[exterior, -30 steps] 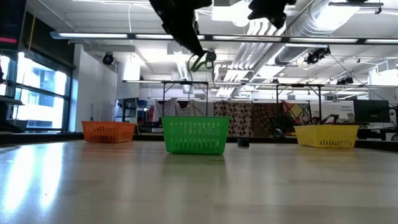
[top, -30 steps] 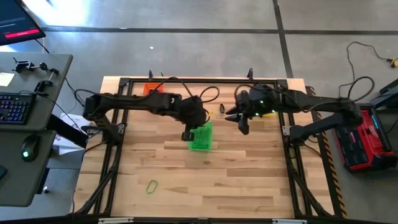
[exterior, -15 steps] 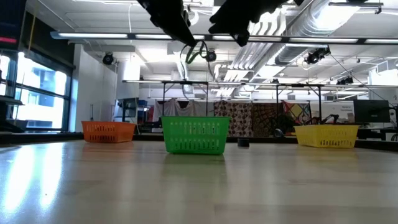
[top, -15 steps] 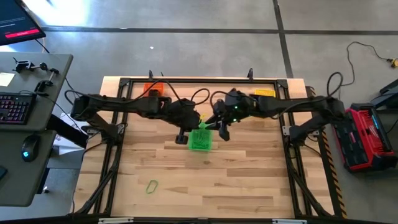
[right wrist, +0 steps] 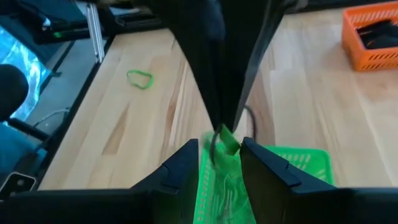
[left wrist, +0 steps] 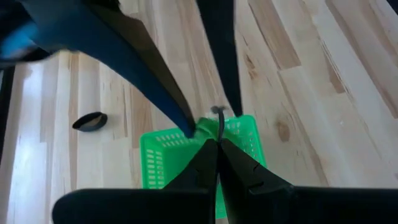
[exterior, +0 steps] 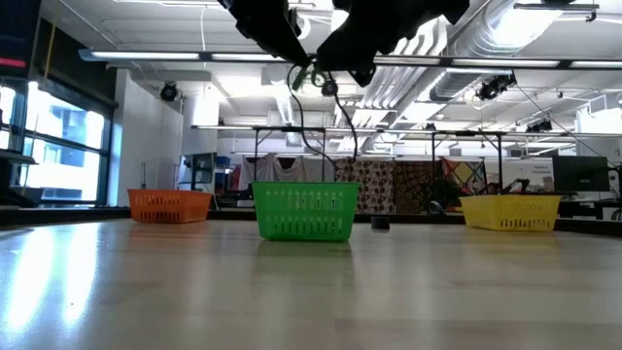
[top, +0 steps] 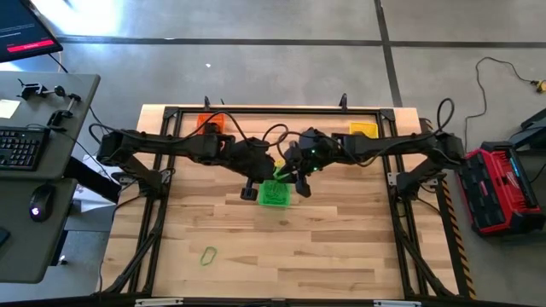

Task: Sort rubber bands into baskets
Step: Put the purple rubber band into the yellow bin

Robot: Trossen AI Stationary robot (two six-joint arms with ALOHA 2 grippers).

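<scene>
My left gripper (top: 275, 167) is shut on a small tangle of green and black rubber bands (exterior: 303, 80), high above the green basket (top: 275, 193). A thin black loop (exterior: 342, 122) hangs from the tangle. My right gripper (top: 293, 170) is open. Its fingers (right wrist: 186, 163) stand on either side of the green band (right wrist: 226, 140), just under the left fingertips. I cannot tell whether they touch it. The orange basket (top: 209, 124) and the yellow basket (top: 363, 128) stand at the far edge. A green band (top: 208, 253) lies on the table near the front left. My left gripper pinches the tangle of bands (left wrist: 217, 124) between its two fingertips, which slant down from the table's left. The tangle is lifted clear above the green basket. A green bit (right wrist: 225, 138) and a slack black loop hang below the fingers.
A black band (left wrist: 90, 121) lies on the wood beside the green basket. The orange basket (right wrist: 373, 37) holds black bands. A black frame (top: 281, 111) runs around the table. A desk with a keyboard (top: 21, 147) stands off the table's left side.
My right gripper has gone toward the table's left, to my left gripper above the green basket, and now straddles the held tangle. My left gripper has risen a little with the bands. A thin black loop now hangs lower from the tangle.
</scene>
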